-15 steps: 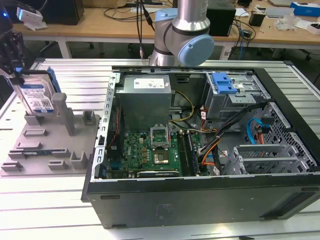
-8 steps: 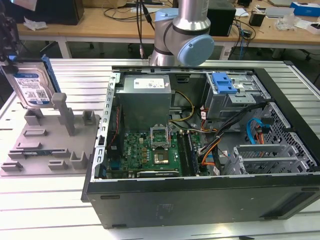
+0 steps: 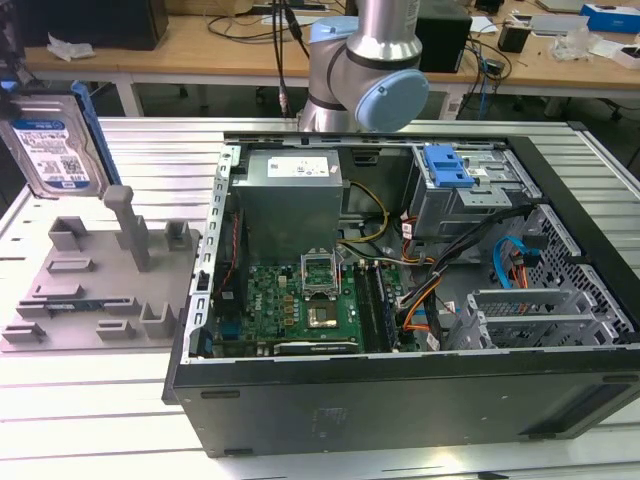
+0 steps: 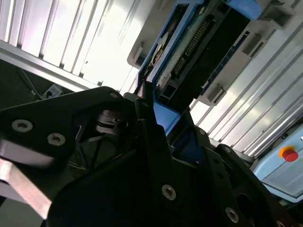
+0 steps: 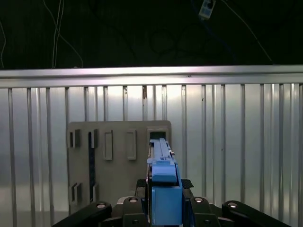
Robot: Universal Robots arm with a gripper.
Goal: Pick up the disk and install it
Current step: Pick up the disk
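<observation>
While the tool point(image 5: 164, 187) looks straight down on its load in the first wrist view, the disk point(image 5: 162, 156) appears edge-on between its jaws. In the second wrist view a dark finger point(image 4: 151, 127) lies against the blue frame of the disk point(image 4: 199, 42). The tool is judged to be pinching the disk across its flat faces, probably so that a narrow end is free to lead.

- Disk: silver hard drive in a blue frame. It is in the air, on edge, above the grey slotted fixture plate point(image 5: 118, 156) and apart from it. In the exterior view the disk point(image 3: 48, 150) hangs at that view's left, label toward the camera, over the plate point(image 3: 100, 285).
- Table point(image 3: 80, 420): slatted aluminium. It carries the plate and the computer case point(image 3: 400, 410), just beside each other.
- Computer case: laid on its side with the panel off, likely so the drive cage point(image 3: 470, 195) and its blue latch point(image 3: 446, 165) can be reached from above. The power supply point(image 3: 290, 190) and motherboard point(image 3: 300, 300) sit toward the exterior view's left of the cage.
- Not determinable:
  - The pad contact itself, which is covered by the blue frame.
  - Where the disk meets the dark shapes at the exterior view's upper left corner.
  - Whether the cage has a free slot.
</observation>
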